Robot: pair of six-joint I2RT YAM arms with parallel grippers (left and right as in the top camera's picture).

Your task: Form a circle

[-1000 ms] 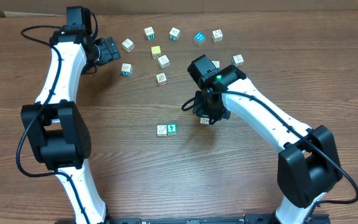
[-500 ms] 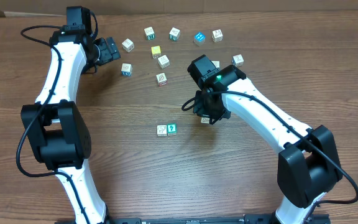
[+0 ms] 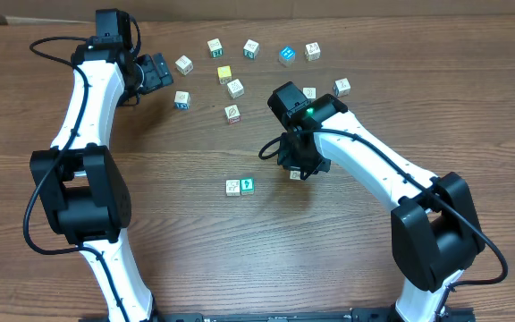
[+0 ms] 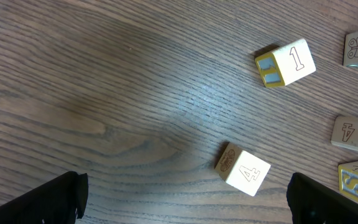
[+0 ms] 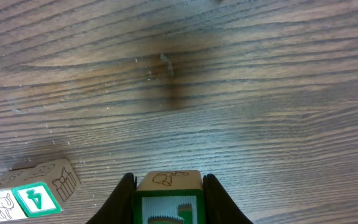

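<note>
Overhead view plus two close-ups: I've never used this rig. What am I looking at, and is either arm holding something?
Two white robot arms work at a wooden table. The overhead view looks down at a slant. The other two pictures come from a camera on each wrist, looking past that arm's own fingers. Small picture blocks lie scattered toward the far edge, and a pair of blocks sits side by side nearer the middle. The right gripper is shut on a green-faced block, not far from that pair. The left gripper is open and empty, above the numbered blocks.
</note>
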